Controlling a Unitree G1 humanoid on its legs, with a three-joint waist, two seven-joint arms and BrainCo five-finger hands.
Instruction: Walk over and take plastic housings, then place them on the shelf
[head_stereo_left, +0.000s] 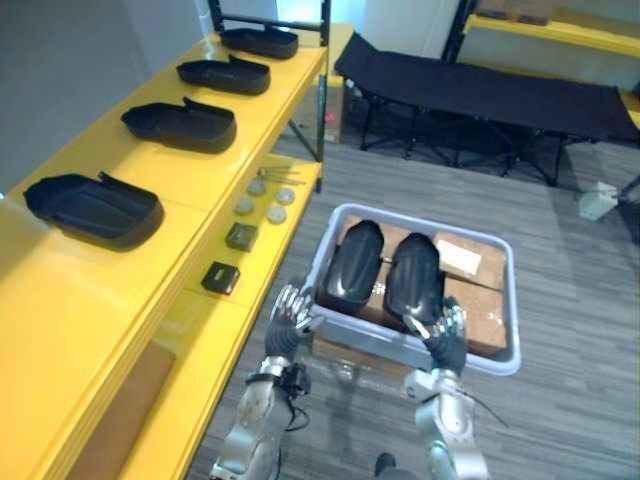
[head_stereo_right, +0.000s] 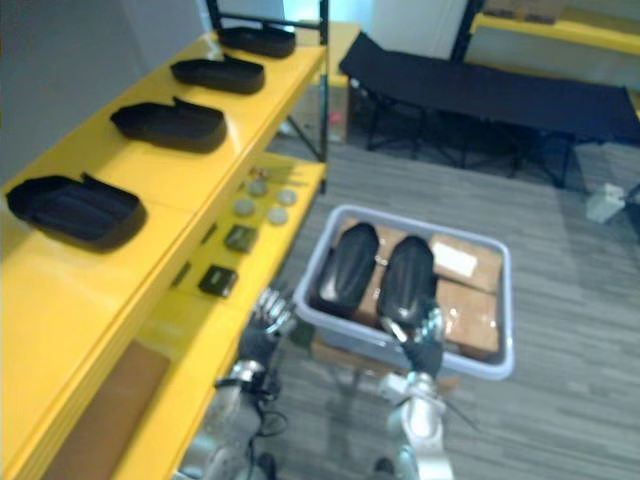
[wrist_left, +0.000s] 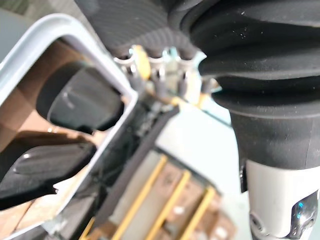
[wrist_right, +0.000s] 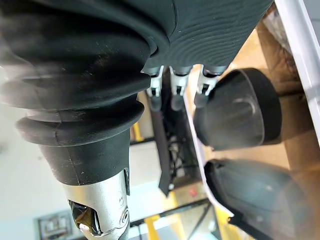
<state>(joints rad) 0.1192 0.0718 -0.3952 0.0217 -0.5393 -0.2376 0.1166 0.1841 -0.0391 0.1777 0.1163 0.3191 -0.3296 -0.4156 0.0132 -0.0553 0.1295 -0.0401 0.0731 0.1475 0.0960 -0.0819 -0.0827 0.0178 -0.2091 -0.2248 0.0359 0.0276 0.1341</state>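
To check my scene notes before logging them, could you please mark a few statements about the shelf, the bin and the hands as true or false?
1. Four shelved housings lie on the yellow shelf. True.
2. The left hand and the right hand are both at the near rim of the grey bin. True.
3. The grey bin holds three housings. False: two binned housings lie side by side on cardboard boxes.
4. The right hand holds a housing. False: it is open and holds nothing.

Grey floor (head_stereo_left: 580, 310), seemingly carpeted; black cot (head_stereo_left: 500, 95)
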